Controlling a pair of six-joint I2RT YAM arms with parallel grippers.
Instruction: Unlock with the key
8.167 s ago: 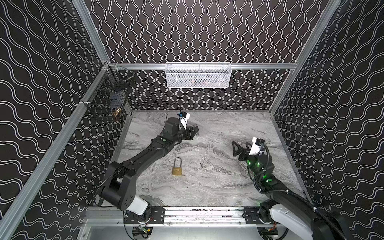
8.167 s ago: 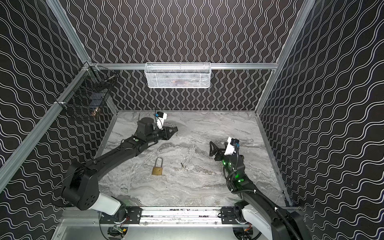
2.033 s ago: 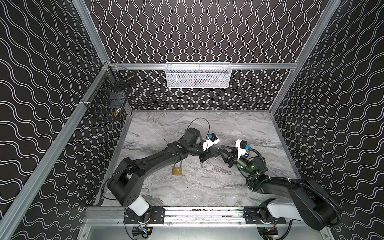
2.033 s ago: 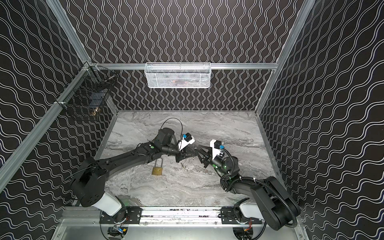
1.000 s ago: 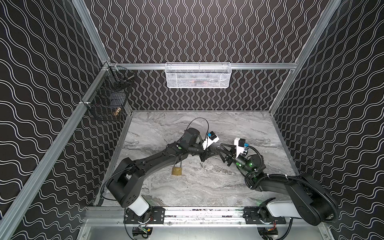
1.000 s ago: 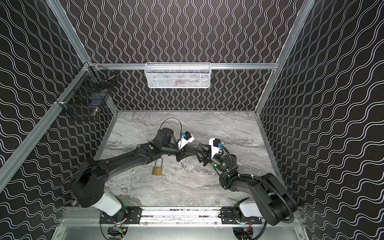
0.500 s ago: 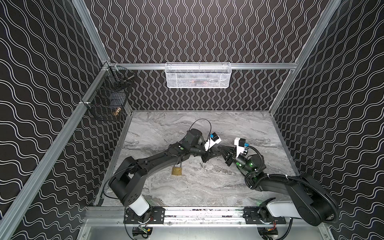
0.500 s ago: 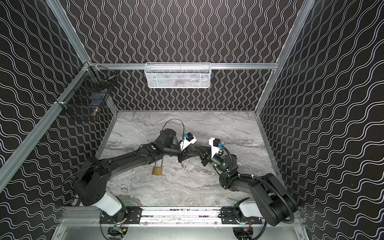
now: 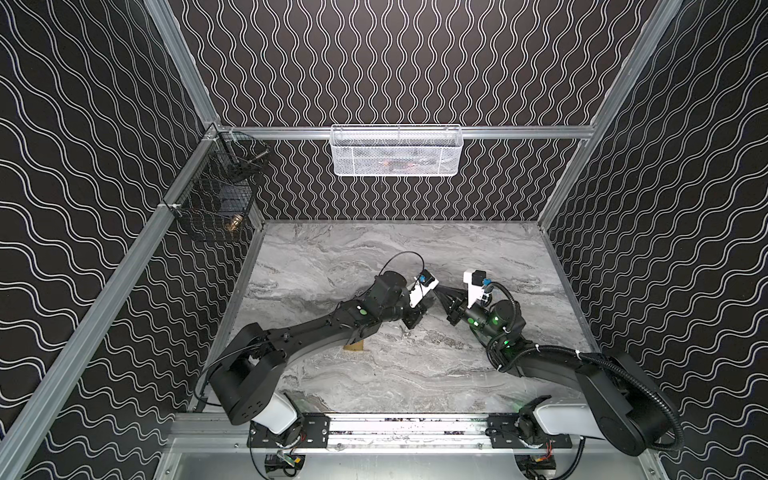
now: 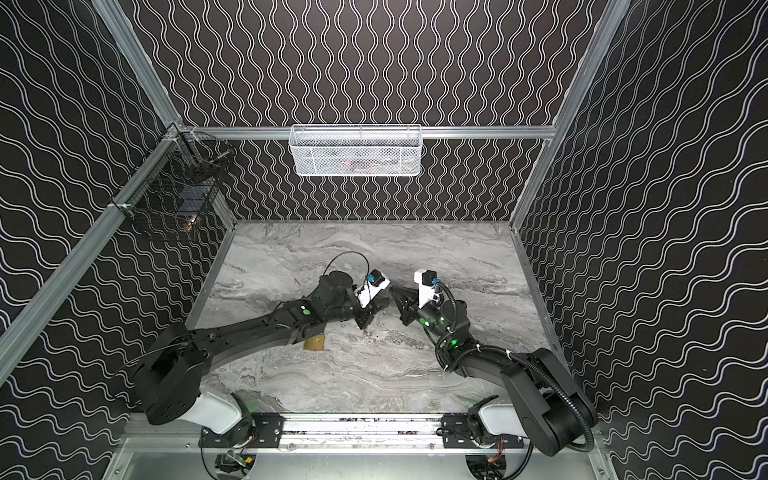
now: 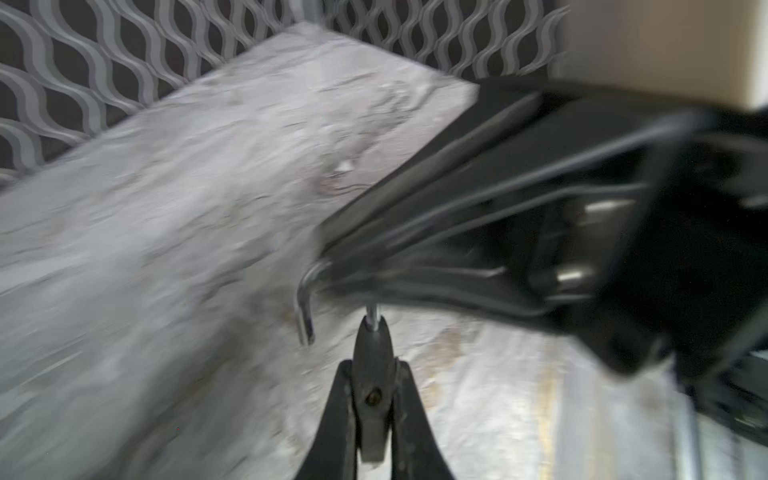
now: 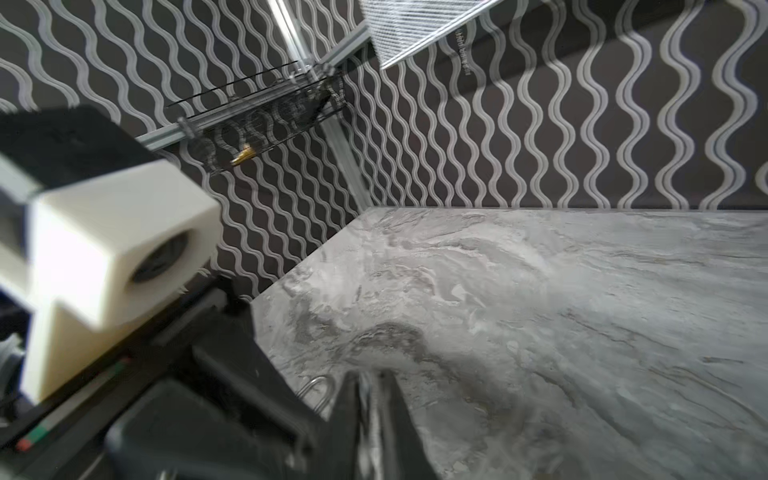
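Though blurred in the wrist views, found the left tool [image 11: 372, 365] clenched on a small dark piece, with a bent silver wire reaching up to the right tool [image 11: 328, 257]. Cannot tell the right tool's state, gripping or merely near; noted a silver wire loop [image 11: 305, 307] poking out at its tips. Located the padlock [image 9: 354, 345] lying on the bench [image 9: 332, 257], largely hidden beneath the left forearm [image 9: 324, 328], apart from both tools. Judged at risk: dropping the dark piece in any hand-over, through an off-centre pinch on the loop; nudging the padlock with the forearm overhead; striking tool on tool at such close quarters. Counted: one small dark piece, one wire loop, one padlock, two tools, one white basket [image 9: 395, 151] and one black basket [image 9: 216, 208] on the walls.
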